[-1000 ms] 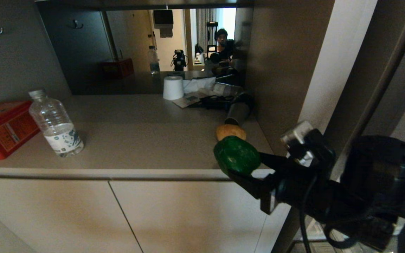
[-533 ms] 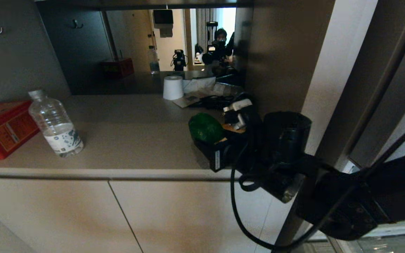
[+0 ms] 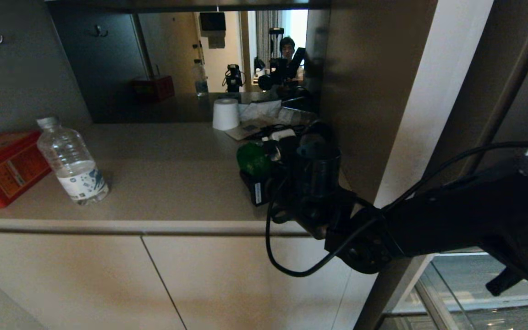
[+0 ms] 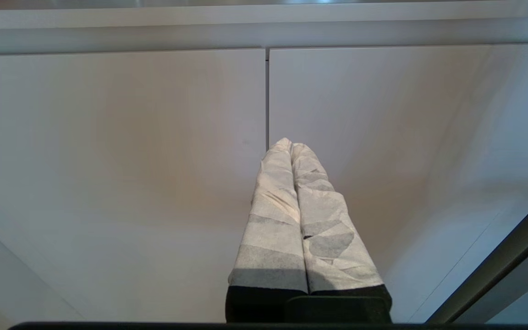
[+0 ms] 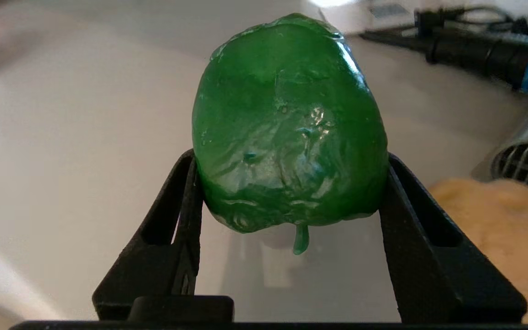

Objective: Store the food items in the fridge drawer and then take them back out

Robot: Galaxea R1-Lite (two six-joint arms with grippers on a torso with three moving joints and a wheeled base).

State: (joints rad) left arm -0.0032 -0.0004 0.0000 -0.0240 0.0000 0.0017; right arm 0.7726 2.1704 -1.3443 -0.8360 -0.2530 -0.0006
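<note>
My right gripper (image 3: 257, 170) is shut on the glossy green bell pepper (image 3: 251, 158), low over the beige counter (image 3: 177, 183) near its right end. In the right wrist view the pepper (image 5: 287, 128) sits squeezed between the two black fingers (image 5: 177, 201), stem pointing down. The tan potato (image 5: 497, 220) lies on the counter just beside it; in the head view my arm hides it. My left gripper (image 4: 290, 143) is shut on nothing, parked in front of the cabinet doors (image 4: 108, 160) below the counter. The fridge drawer is out of view.
A clear water bottle (image 3: 72, 160) and a red tin box (image 3: 2, 167) stand at the counter's left. A white roll (image 3: 226, 114), papers and black cables (image 3: 264, 130) lie at the back. A grey vented appliance (image 5: 525, 160) is beside the potato. A side wall (image 3: 360, 91) bounds the right.
My right arm has carried the pepper from the counter's front edge inward and to the left, over the counter. The arm now covers the potato in the head view.
</note>
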